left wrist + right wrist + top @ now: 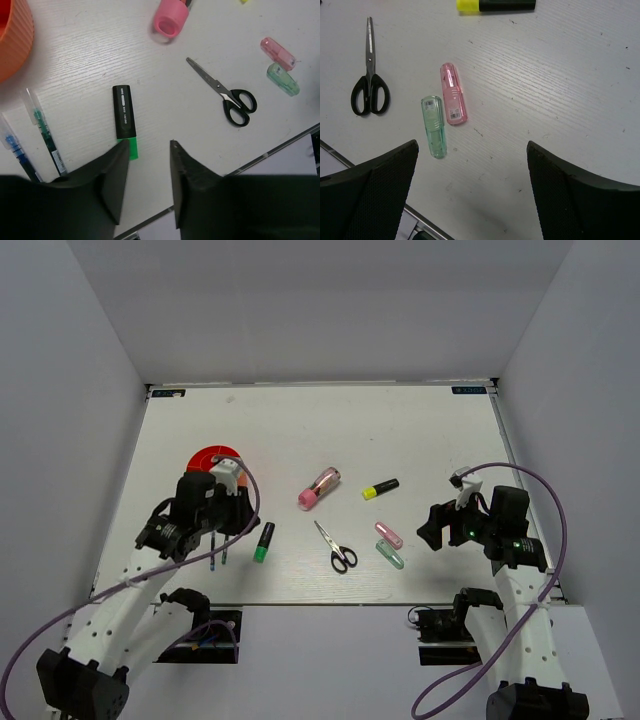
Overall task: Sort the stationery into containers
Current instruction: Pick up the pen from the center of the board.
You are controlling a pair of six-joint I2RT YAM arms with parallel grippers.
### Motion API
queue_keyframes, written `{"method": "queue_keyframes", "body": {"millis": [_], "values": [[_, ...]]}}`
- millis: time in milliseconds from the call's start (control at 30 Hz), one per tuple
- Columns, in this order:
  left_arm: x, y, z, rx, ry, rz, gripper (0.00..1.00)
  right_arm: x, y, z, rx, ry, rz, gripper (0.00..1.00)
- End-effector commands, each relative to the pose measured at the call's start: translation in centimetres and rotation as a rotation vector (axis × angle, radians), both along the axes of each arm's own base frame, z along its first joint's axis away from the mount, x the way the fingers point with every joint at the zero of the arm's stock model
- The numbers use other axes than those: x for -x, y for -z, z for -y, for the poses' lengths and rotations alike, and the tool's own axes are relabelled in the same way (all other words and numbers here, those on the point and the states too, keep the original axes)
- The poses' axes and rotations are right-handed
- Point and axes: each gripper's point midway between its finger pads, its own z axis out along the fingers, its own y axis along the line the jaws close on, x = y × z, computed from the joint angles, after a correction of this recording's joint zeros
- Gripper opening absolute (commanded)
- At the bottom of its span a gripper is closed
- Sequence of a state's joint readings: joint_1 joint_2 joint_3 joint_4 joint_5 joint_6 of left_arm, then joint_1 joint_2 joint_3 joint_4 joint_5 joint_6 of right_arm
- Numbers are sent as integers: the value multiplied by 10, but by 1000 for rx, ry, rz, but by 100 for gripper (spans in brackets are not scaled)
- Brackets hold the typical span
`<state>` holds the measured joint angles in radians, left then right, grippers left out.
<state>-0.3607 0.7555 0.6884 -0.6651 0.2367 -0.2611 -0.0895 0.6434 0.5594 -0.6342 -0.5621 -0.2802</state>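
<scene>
sorting looks unstarted. red-orange pot (210, 457) at bench (300, 430) 10 o'clock, inside hidden. green-capped marker (264, 541), two pens (46, 135), scissors (337, 547), pink tube (319, 488), yellow-capped highlighter (380, 488), pink capsule (389, 534), green capsule (390, 555) all loose on bench. left gripper (147, 175) parted, empty, over marker cap; right gripper (470, 190) spread wide, empty.

No text is legible, even the green-capped marker's (124, 111).

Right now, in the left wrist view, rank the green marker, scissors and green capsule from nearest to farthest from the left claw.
1. Green marker: just ahead of the left claw, its cap beside one fingertip.
2. Scissors: farther out, off to the right of the view.
3. Green capsule: far right, beyond the scissors.
</scene>
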Motion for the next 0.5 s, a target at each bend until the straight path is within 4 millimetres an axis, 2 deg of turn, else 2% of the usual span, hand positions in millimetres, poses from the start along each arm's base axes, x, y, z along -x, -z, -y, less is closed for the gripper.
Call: {"method": "queue_keyframes", "body": {"millis": [0,67,100,133,167,200,233,267,333,367,433,467], "values": [[-8,1,-3,-98,17,-21,45,-3,-16,-6,-20,-33,36,90],[-10,-6,7,-138,62,-7,44,-2,-17,-7,-26,-39,32,90],[-12,-3,3,-200,54,0,44,-1,-17,-8,-31,-39,29,90],[-19,-1,8,-234,61,-17,44,-1,-18,-8,-33,-43,29,90],[-17,1,15,-281,94,-4,46,0,-16,-9,-35,-45,19,90],[-19,8,15,-325,97,-24,47,0,-18,-10,-37,-49,25,90],[-28,13,8,-403,55,-14,48,1,-17,-10,-38,-49,20,90],[-27,17,18,-437,91,-10,50,1,-18,-10,-39,-51,22,90],[-36,24,16,-487,45,8,53,1,-17,-10,-40,-51,16,90],[-42,29,22,-469,25,19,55,1,-17,-10,-38,-49,13,90],[-41,47,19,-482,13,2,56,2,-16,-10,-40,-52,11,90],[-45,49,21,-467,-5,7,56,2,-18,-10,-39,-49,14,90]]}}
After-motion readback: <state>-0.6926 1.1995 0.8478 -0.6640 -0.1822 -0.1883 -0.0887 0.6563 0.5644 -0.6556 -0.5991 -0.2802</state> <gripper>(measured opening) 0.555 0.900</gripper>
